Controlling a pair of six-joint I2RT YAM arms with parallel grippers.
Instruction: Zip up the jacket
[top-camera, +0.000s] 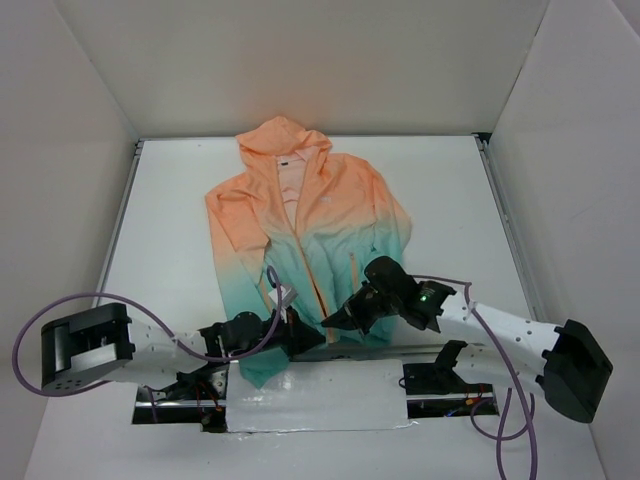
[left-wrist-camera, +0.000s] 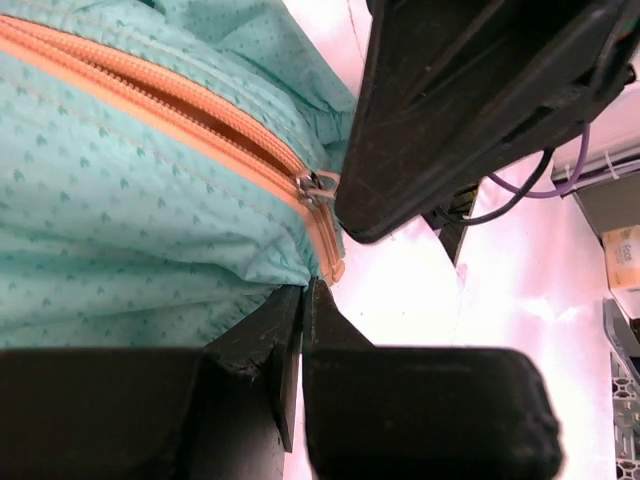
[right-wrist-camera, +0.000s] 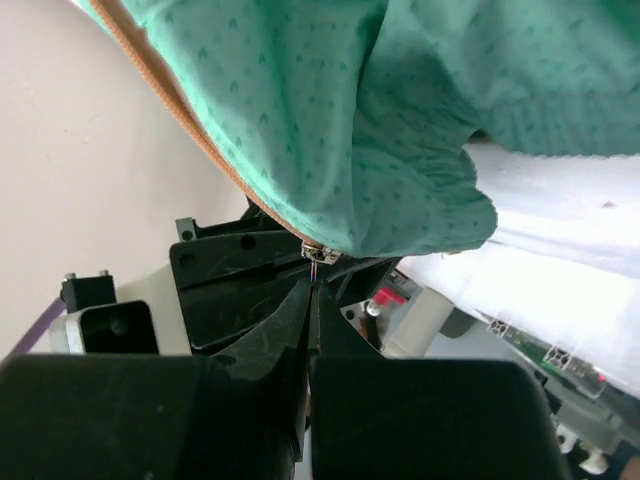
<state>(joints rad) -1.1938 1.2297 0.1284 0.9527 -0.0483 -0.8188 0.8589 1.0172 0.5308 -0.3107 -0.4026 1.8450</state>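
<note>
The jacket (top-camera: 300, 220) lies flat on the white table, peach hood at the far end and teal hem towards me. Its orange zipper (left-wrist-camera: 200, 110) is open along most of its length, and the metal slider (left-wrist-camera: 315, 188) sits near the hem. My left gripper (top-camera: 292, 335) is shut on the teal hem (left-wrist-camera: 250, 270) just beside the zipper's bottom end. My right gripper (top-camera: 335, 322) is shut on the thin pull hanging from the slider (right-wrist-camera: 320, 255); its fingertips (right-wrist-camera: 300, 300) are pressed together right below it. The two grippers almost touch.
White walls enclose the table on three sides. A taped strip (top-camera: 320, 400) runs along the near edge between the arm bases. Purple cables (top-camera: 60, 310) loop off both arms. The right gripper's black body (left-wrist-camera: 450, 100) fills the top right of the left wrist view.
</note>
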